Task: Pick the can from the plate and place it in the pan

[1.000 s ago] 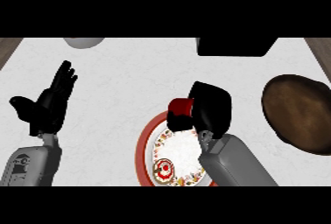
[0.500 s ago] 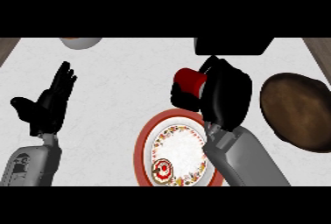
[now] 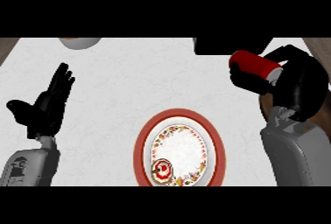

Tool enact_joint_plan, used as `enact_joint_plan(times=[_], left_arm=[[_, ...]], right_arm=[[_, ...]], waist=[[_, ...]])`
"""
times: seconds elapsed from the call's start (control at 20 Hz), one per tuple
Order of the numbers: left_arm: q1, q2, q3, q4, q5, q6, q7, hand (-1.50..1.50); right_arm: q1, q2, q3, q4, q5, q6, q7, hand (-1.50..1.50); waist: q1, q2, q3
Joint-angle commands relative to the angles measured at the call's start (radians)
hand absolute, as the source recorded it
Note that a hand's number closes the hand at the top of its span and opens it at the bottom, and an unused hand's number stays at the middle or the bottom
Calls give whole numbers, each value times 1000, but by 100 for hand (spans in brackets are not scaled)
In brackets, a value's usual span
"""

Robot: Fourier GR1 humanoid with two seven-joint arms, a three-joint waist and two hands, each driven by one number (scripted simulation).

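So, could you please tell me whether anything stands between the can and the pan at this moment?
Nothing visible does. The right hand holds the can off the plate, not yet over the pan. The pan lies under that hand, which hides most of it.

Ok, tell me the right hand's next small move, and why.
Probably shift the can a little to the right, until it is over the pan, before lowering it. The right hand is curled round the can, which is off the plate. The pan shows only as a brown sliver beside that wrist, and the can appears to sit left of it.
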Motion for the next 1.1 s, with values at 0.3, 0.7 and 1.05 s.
enact_joint_plan(times=[0.3, 0.7, 1.05], left_arm=[[7, -1, 5, 7, 0, -8, -25, 0], [27, -25, -23, -7, -10, -12, -30, 0], [-38, -15, -13, -1, -12, 0, 28, 0]], right_arm=[[176, -262, -275, 251, -124, -170, -326, 150], [56, -367, -448, 748, -268, -385, -627, 150], [-36, -404, -565, 1024, -478, -341, -839, -150]], waist=[[3, 5, 0], [19, 7, 1], [20, 7, 2]])
